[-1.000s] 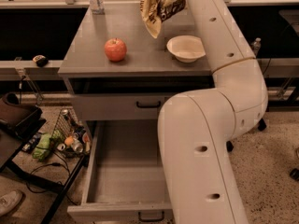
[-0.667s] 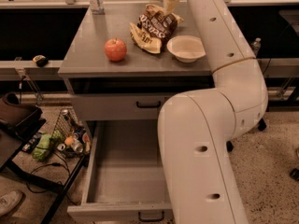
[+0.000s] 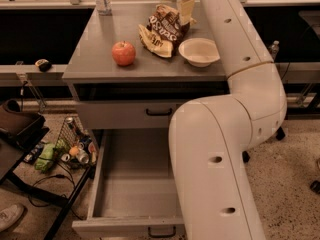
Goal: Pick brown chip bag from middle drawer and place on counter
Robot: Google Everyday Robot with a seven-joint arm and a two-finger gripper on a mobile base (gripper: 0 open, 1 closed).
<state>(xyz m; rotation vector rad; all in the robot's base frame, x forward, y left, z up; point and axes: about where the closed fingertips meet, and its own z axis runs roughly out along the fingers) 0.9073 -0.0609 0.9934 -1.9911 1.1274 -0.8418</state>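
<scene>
Bag (image 3: 162, 29) on counter (image 3: 100, 49) — gripper (image 3: 185, 8) at its far end
The bag's long axis is run diagonally, near-left to far-right; the gripper is met at the far-right tip — it is open, the bag released.

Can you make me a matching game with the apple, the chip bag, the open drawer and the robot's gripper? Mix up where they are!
Things
1. apple
2. brown chip bag
3. middle drawer
4. gripper

Places
A. pulled out, below the counter
B. lying on the counter between the apple and the bowl
C. over the bag's far end, at the back of the counter
D. on the counter, left of the bag

Pairs: 1-D, 2-B, 3-A, 4-C
</scene>
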